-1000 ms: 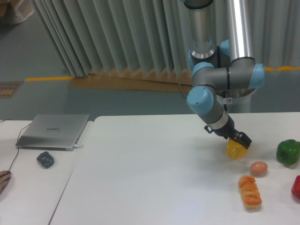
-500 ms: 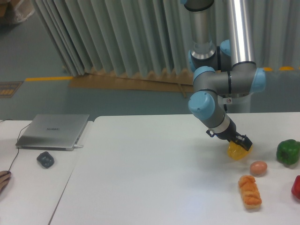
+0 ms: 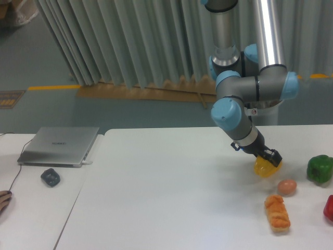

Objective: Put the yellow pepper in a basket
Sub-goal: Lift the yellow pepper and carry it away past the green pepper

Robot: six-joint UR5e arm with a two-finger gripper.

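Note:
The yellow pepper is glossy yellow and sits at the right of the white table, partly hidden under my gripper. My gripper is down on top of the pepper, its dark fingers against the upper side. The fingers are small and they are closing on the pepper. No basket shows in this view.
A green pepper sits at the right edge, a red item below it. A pinkish egg-like item and an orange ridged loaf lie just in front of the yellow pepper. A laptop and a dark mouse are on the left.
The gripper and the yellow pepper have shifted slightly to the right, and the arm's wrist has turned a little.

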